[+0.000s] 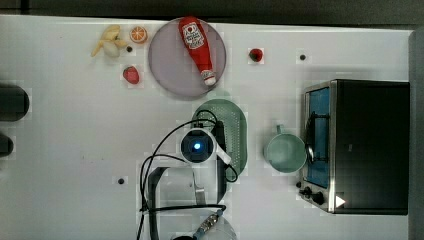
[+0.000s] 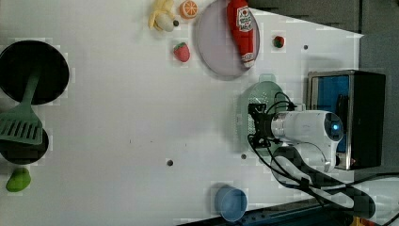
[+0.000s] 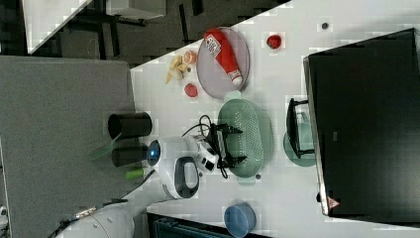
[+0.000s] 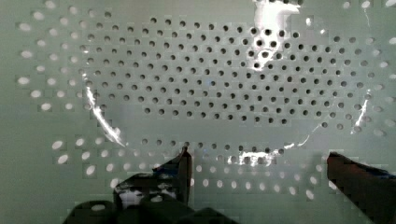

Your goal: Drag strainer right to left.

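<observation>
The strainer [image 1: 235,131] is a pale sage-green oval colander lying between the grey plate and the green mug in the top view. The arm's wrist [image 1: 197,146] covers its side toward the top view's left. My gripper [image 3: 234,145] hangs over the strainer [image 3: 250,134] in the right view, fingers spread wide with nothing between them. The left view shows the black fingers [image 2: 254,108] above the strainer [image 2: 263,96]. In the wrist view the perforated bottom [image 4: 210,84] lies close below the open gripper [image 4: 259,165]. Whether the fingers touch it I cannot tell.
A grey plate [image 1: 167,65] bearing a ketchup bottle [image 1: 197,47] lies beyond the strainer. The green mug [image 1: 285,152] and a toaster oven [image 1: 365,145] stand to the top view's right. Toy fruit [image 1: 131,75] lies near the plate. A blue cup [image 2: 231,203] sits near the table edge.
</observation>
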{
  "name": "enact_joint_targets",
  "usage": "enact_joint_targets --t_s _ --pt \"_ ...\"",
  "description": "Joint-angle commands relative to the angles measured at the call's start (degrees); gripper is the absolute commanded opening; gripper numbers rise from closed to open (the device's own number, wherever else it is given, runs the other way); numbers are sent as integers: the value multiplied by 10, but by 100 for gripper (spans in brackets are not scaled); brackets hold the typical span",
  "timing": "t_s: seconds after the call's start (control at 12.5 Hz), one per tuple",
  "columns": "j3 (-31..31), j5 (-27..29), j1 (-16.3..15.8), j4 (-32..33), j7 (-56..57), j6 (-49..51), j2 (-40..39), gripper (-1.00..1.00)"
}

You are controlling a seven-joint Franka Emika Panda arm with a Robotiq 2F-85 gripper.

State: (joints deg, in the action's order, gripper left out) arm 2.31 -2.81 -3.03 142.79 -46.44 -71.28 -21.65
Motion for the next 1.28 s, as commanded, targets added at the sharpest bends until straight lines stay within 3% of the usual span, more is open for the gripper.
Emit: enact_joint_targets --t_s 0.08,0.8,1.28 --pt "-2 0 -14 -12 -27 -1 6 100" --pt "12 3 -97 -51 -171 1 -16 100" --pt "13 9 -155 -73 -193 5 -28 100"
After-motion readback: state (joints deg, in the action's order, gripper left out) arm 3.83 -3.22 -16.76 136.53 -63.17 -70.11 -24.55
